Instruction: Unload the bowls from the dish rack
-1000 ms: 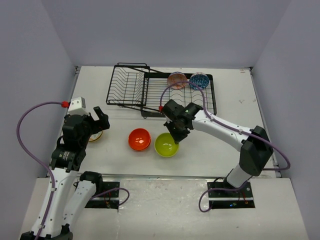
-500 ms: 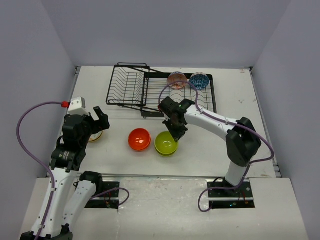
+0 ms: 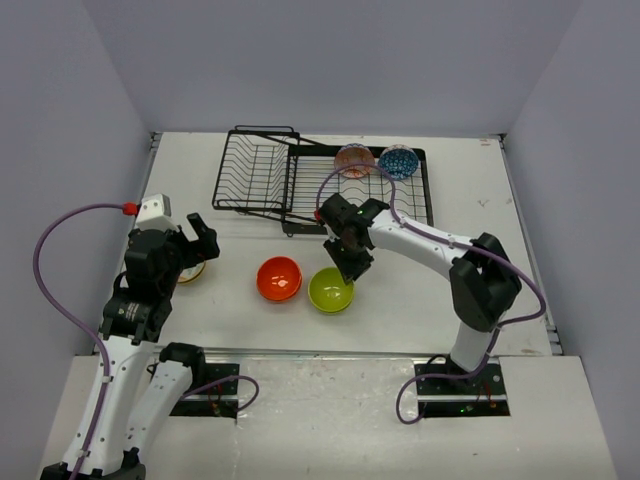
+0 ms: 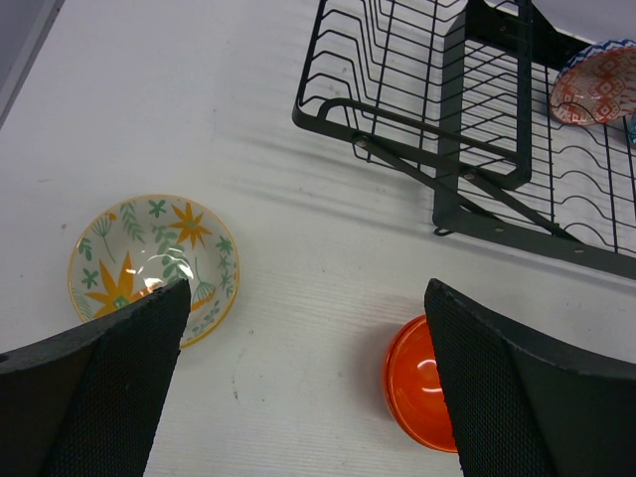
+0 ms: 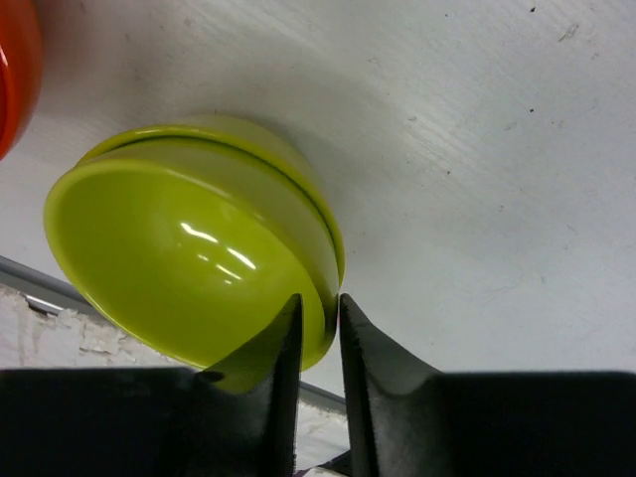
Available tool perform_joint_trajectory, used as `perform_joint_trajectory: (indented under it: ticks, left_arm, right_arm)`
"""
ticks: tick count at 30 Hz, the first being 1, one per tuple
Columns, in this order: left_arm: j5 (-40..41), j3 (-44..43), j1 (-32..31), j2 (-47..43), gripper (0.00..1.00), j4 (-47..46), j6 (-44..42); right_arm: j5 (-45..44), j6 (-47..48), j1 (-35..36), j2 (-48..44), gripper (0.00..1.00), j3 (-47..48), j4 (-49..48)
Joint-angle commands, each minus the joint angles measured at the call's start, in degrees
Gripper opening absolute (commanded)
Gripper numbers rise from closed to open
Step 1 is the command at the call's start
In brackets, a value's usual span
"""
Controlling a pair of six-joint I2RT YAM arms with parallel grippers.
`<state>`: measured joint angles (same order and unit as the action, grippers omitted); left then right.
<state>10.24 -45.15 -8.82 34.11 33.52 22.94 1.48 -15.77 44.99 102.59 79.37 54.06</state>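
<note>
The black wire dish rack (image 3: pixel 258 176) stands at the back of the table and holds a red patterned bowl (image 3: pixel 353 160) and a blue patterned bowl (image 3: pixel 398 161) at its far edge. A lime green bowl (image 3: pixel 331 290) and an orange bowl (image 3: pixel 279 278) sit on the table in front of it. My right gripper (image 3: pixel 348 268) is opening at the green bowl's rim (image 5: pixel 179 258), one finger inside and one outside. My left gripper (image 3: pixel 195 240) is open and empty above the table, between a floral bowl (image 4: pixel 149 258) and the orange bowl (image 4: pixel 417 383).
The rack's deep basket (image 4: pixel 447 109) lies just beyond my left gripper, with the red patterned bowl (image 4: pixel 596 84) at the far right of that view. The orange bowl (image 5: pixel 15 70) sits close to the left of the green bowl. The table's front edge runs just in front of the green bowl.
My right wrist has shifted slightly left and its elbow has drawn in, the gripper now opening at the green bowl, which has barely moved. The left arm has not moved.
</note>
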Motion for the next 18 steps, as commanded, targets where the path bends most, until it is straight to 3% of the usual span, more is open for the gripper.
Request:
perform_joint_trajectory:
  ticks: [1, 5, 8, 12, 15, 18]
  left_arm:
    - [0.22, -0.47, -0.41, -0.27, 1.0, -1.96, -0.7]
    - [0.22, -0.56, -0.5, -0.36, 1.0, -2.05, -0.7]
    - [0.22, -0.47, -0.41, -0.36, 1.0, -1.97, -0.7]
    - [0.39, -0.47, -0.5, -0.36, 1.0, -1.96, -0.7]
    - [0.74, -0.47, -0.5, -0.71, 1.0, -1.96, -0.62]
    - [1.45, -0.56, -0.5, -1.41, 1.0, -1.62, -0.35]
  right_arm:
    - [1.43, 0.13, -0.26, -0.28, 0.3, -0.18, -1.33]
    - [0.38, -0.22, -0.17, -3.34, 0.43, -0.54, -0.98]
    - [-1.3, -0.31, -0.17, -5.72, 0.46, -0.45, -0.01]
    - [-7.53, 0.39, -1.92, -10.56, 0.57, 1.39, 0.25]
    - [-14.29, 5.21, -4.21, -12.67, 0.65, 2.97, -3.16]
    - [-24.91, 14.69, -6.49, -12.5, 0.72, 2.98, -15.42]
